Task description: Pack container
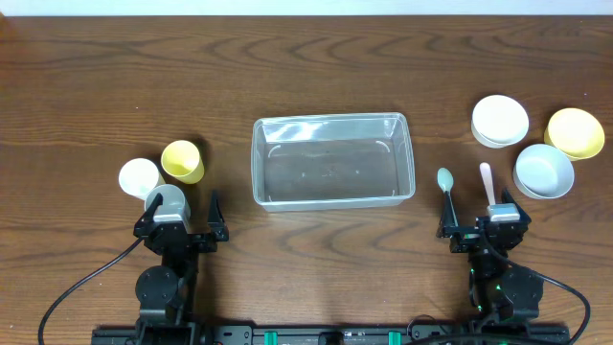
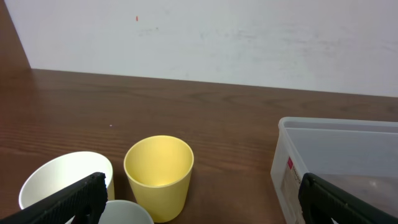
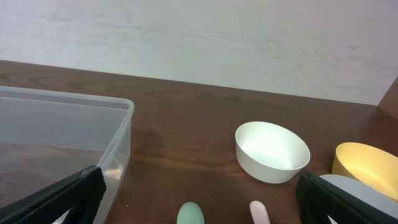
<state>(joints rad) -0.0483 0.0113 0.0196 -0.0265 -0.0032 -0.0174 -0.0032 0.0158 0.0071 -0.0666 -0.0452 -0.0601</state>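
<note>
The container [image 1: 332, 163] sits mid-table, long side running left-right, clear plastic w/ rounded corners & a rim, nothing in it. It's roughly centred btwn the two arms and a bit farther out than both. To its left, apart from it, there's a cluster of three cups: yellow cup [image 1: 182, 161] closest to the container, white cup [image 1: 139, 176] just beside that on the outer side, and a pale grey cup [image 1: 170, 200] nearer the robot, all upright, mouths up. To the container's right, two spoons lie on the wood side by side, only the green one's bowl pointing away from the robot: green spoon [image 1: 445, 182] nearer the container, pinkish spoon [image 1: 488, 182] next over. Beyond them are three bowls close together: white bowl [image 1: 499, 121] farthest back, yellow bowl [image 1: 575, 132] out near the table edge, pale-blue bowl [image 1: 543, 170] nearest the robot. The left gripper [image 1: 180, 213] hangs at the near side of the cups, jaws spread wide, holding nothing. The pale grey cup sits partly under it, by its outer finger; can't tell if they touch. The right gripper [image 1: 484, 222] is at the near ends of the spoons, jaws also fully apart, nothing in them. From the right wrist cam, the container wall shows at left, w/ the spoons' tips btwn the fingers. The table [image 1: 306, 57] is dark wood, w/ a plain pale wall behind.
</note>
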